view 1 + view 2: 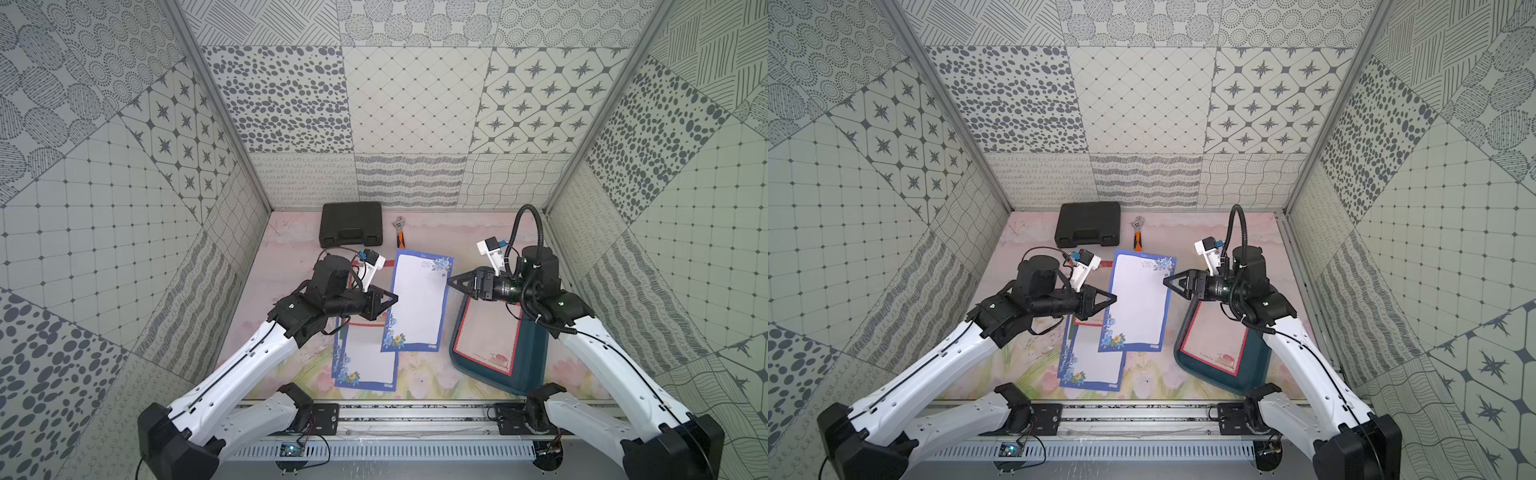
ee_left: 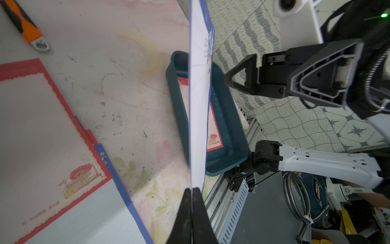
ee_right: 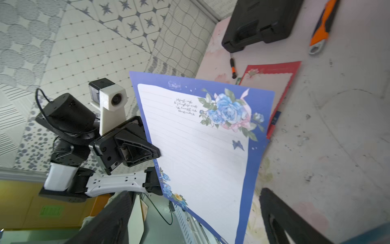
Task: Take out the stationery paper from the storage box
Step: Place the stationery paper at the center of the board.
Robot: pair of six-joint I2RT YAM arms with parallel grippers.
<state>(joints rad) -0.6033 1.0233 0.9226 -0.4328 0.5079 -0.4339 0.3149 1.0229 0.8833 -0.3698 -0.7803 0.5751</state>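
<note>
Two fingers of the left gripper (image 2: 192, 190) pinch a blue-bordered sheet (image 1: 417, 299) by its edge, raised off the table (image 1: 291, 257); the right gripper (image 1: 453, 284) beside it stands spread, empty. A red-bordered sheet (image 1: 486, 336) lies in the storage box (image 1: 534, 359); other sheets (image 1: 370, 361) lie outside. Only the right wrist view shows a small screwdriver (image 3: 232, 67) near the black case (image 3: 261, 23). The sheet's script is unreadable.

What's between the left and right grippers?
One blue-bordered stationery sheet spans the gap in both top views: left gripper shut on one long edge, right gripper open at the opposite edge.
</note>
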